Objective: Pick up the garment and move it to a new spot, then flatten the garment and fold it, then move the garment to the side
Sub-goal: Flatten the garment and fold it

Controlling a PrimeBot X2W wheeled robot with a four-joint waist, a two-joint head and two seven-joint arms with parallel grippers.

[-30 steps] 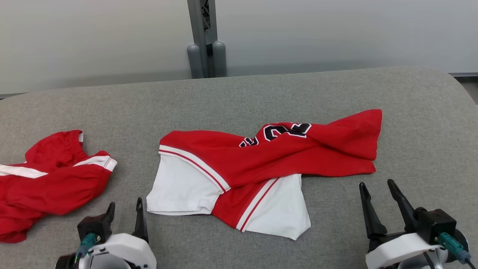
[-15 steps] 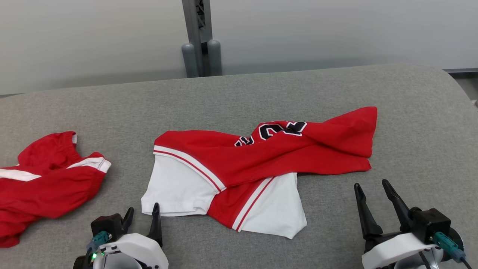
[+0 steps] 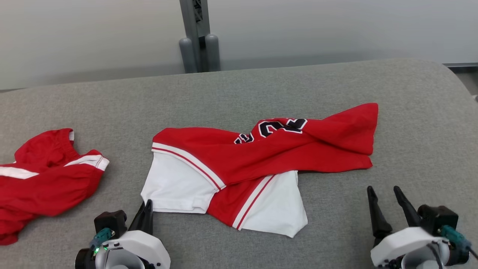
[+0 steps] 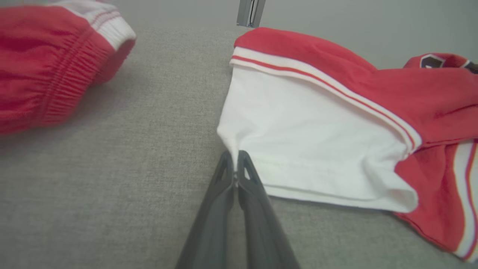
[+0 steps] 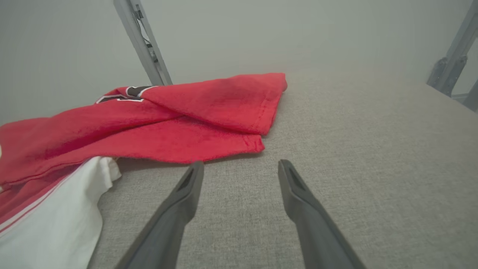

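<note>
Matt cloth garment [image 3: 261,157], coarse-woven table [image 3: 261,86]

White wrist housings [image 3: 143,243] — dark tapered jaws, teal connectors [image 3: 452,233]

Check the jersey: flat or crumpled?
Crumpled. The jersey lies twisted, its red fabric folded over itself and over the white parts, with the printed number half buried in a fold.

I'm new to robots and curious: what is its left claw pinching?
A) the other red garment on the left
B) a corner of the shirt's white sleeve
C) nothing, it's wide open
B: the left gripper is shut on the white sleeve at its near corner, cloth puckered between its tips.
</note>
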